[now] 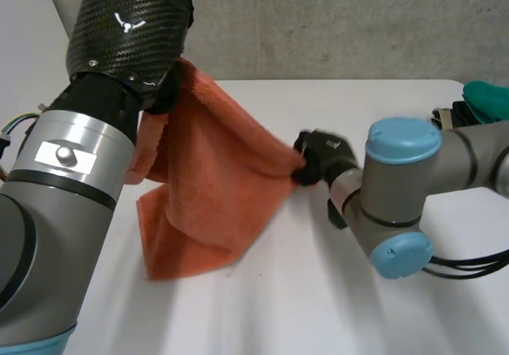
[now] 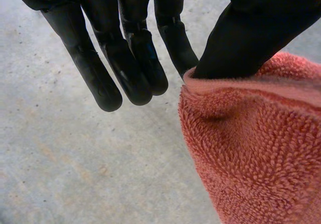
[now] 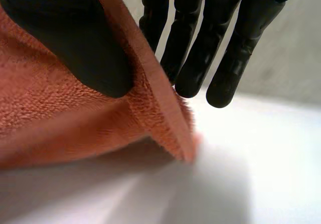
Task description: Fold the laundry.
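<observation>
While its lower part is rested on the white counter [image 1: 334,291] at the near left, an orange towel [image 1: 215,188] is held up off the surface by both hands. Its upper edge is lifted high at the far left by the left hand [image 1: 127,33], whose back is turned to the head camera, so the grip is hidden there. In the left wrist view the thumb [image 2: 256,28] is seen clamped on the towel's hem, its tip covered by the cloth, while the fingers [image 2: 128,68] are held straight and clear of it. What the thumb presses the cloth against cannot be made out.

The towel is drawn out to the right, low over the counter, by the right hand [image 1: 318,157]. Near a corner, the cloth is pinched between that hand's thumb [image 3: 75,38] and the straight fingers [image 3: 195,48] behind the hem, where the contact itself is hidden.

At the far right a green thing [image 1: 487,100] is cut off by the edge, and what it is cannot be told.
</observation>
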{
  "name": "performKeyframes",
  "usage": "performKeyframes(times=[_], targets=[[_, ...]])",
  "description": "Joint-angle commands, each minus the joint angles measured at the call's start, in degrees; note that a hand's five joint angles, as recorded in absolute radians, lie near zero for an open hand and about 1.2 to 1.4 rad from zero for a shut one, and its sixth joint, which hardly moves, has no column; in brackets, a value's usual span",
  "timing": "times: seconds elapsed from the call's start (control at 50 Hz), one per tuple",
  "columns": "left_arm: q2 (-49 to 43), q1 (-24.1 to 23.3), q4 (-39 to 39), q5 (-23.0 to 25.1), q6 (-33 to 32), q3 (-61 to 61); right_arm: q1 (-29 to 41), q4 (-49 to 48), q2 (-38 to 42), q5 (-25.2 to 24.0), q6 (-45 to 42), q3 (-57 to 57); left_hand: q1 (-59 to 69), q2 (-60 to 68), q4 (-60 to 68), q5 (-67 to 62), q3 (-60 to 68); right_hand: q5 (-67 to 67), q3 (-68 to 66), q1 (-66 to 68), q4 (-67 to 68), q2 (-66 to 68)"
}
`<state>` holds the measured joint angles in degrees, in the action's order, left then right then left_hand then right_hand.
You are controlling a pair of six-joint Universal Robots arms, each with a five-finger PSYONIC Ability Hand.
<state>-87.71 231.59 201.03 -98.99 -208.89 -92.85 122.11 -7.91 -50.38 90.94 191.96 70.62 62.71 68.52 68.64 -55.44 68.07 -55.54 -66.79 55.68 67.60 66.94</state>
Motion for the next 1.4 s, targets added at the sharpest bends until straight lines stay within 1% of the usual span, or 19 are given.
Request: performKeyframes(times=[0.02, 0.1, 0.18, 0.28, 0.38, 0.46, 0.52, 0.6, 0.62, 0.7, 0.76, 0.82, 0.98, 1.04, 1.16, 1.28, 1.32, 1.34, 1.4], targets=[[2.6, 3.8, -0.1, 0.2, -0.4, -2.0, -7.6, -1.5, -16.3, -2.6, -23.9, 6.9, 17.3, 11.5, 11.4, -14.6, 11.9, -14.5, -13.2, 24.3, 12.4, 13.1], [2.6, 8.3, -0.6, 0.5, -0.4, -3.7, -11.0, 4.4, -21.7, -5.8, -38.5, 7.1, 17.3, 11.5, 11.4, -14.6, 11.9, -14.5, -13.2, 24.3, 12.4, 13.1], [1.4, 11.0, -2.1, 1.1, -0.4, -6.1, -11.2, 13.8, -24.8, -5.9, -48.0, 4.6, 17.3, 11.5, 11.4, -14.6, 11.9, -14.5, -13.2, 24.3, 12.4, 13.1], [-7.9, 11.5, -2.7, 3.8, -0.5, -7.3, -11.5, 23.1, -25.1, -6.8, -51.1, 1.3, 17.3, 11.5, 11.4, -14.6, 11.9, -14.5, -13.2, 24.3, 12.4, 13.1], [-15.9, 11.7, -1.6, 5.6, -0.5, -5.0, -11.3, 24.6, -21.1, -6.7, -52.5, 0.1, 17.3, 11.5, 11.4, -14.6, 11.9, -14.5, -13.2, 24.3, 12.4, 13.1], [-23.7, 12.1, 0.9, 5.9, -0.6, 3.5, -10.8, 20.9, -14.8, -6.0, -56.2, -4.6, 17.3, 11.5, 11.4, -14.6, 11.9, -14.5, -13.2, 24.3, 12.4, 13.1], [-28.6, 12.2, 3.2, 5.8, -0.8, 14.2, -10.6, 12.4, -10.0, -5.7, -58.2, -10.1, 17.3, 11.5, 11.4, -14.6, 11.9, -14.5, -13.2, 24.3, 12.4, 13.1], [-31.6, 12.7, 7.4, 5.9, -1.8, 27.6, -10.6, -4.5, -7.1, -5.6, -59.8, -15.4, 17.3, 11.5, 11.4, -14.6, 11.9, -14.5, -13.2, 24.3, 12.4, 13.1], [-31.4, 13.4, 10.6, 5.9, -2.7, 31.3, -10.6, -11.5, -7.1, -5.3, -60.2, -16.5, 17.3, 11.5, 11.4, -14.6, 11.9, -14.5, -13.2, 24.3, 12.4, 13.1], [-30.4, 16.0, 20.2, 5.5, -3.5, 33.3, -10.6, -25.4, -8.8, -5.6, -60.1, -16.5, 17.3, 11.5, 11.4, -14.6, 11.9, -14.5, -13.2, 24.3, 12.4, 13.1], [-29.4, 16.0, 24.1, 5.7, -3.6, 31.9, -10.4, -26.7, -10.8, -5.8, -60.1, -16.0, 17.3, 11.5, 11.4, -14.6, 11.9, -14.5, -13.2, 24.3, 12.4, 13.1], [-27.0, 16.1, 23.4, 5.9, -3.5, 26.8, -10.2, -22.5, -12.7, -6.2, -60.1, -13.6, 17.3, 11.5, 11.4, -14.6, 11.9, -14.5, -13.2, 24.3, 12.4, 13.1], [-22.4, 16.4, 21.3, 6.6, -3.5, 7.8, -10.5, -3.4, -17.0, -5.8, -59.8, -2.4, 17.3, 11.5, 11.4, -14.6, 11.9, -14.5, -13.2, 24.3, 12.4, 13.1], [-22.5, 16.4, 21.2, 8.5, -3.5, 0.7, -10.3, 2.3, -17.0, -5.9, -58.4, 3.0, 17.3, 11.5, 11.4, -14.6, 11.9, -14.5, -13.2, 24.3, 12.4, 13.1], [-23.3, 16.7, 21.2, 10.2, -3.9, -7.9, -10.3, 4.0, -13.9, -6.1, -51.8, 11.2, 17.3, 11.5, 11.4, -14.6, 11.9, -14.5, -13.2, 24.3, 12.4, 13.1], [-23.8, 16.4, 19.0, 10.3, -4.2, -11.9, -10.3, 4.4, -9.2, -5.4, -46.9, 12.9, 17.3, 11.5, 11.4, -14.6, 11.9, -14.5, -13.2, 24.3, 12.4, 13.1], [-23.5, 16.4, 18.0, 10.3, -4.2, -12.1, -10.5, 4.6, -9.3, -5.2, -46.1, 13.1, 17.3, 11.5, 11.4, -14.6, 11.9, -1.8, -0.6, 11.7, -0.3, 0.4], [-23.3, 16.5, 17.4, 10.3, -4.2, -12.2, -10.9, 4.7, -9.5, -5.2, -45.6, 13.3, 17.3, 11.5, 11.4, -14.6, 11.9, 17.6, 18.8, -7.7, -19.6, -19.0], [-22.2, 16.8, 14.8, 10.3, -4.1, -12.4, -10.9, 4.7, -9.6, -5.2, -45.4, 13.4, 17.3, 11.5, 11.4, -14.6, 11.9, 37.9, 39.1, -28.0, -40.0, -39.3]])
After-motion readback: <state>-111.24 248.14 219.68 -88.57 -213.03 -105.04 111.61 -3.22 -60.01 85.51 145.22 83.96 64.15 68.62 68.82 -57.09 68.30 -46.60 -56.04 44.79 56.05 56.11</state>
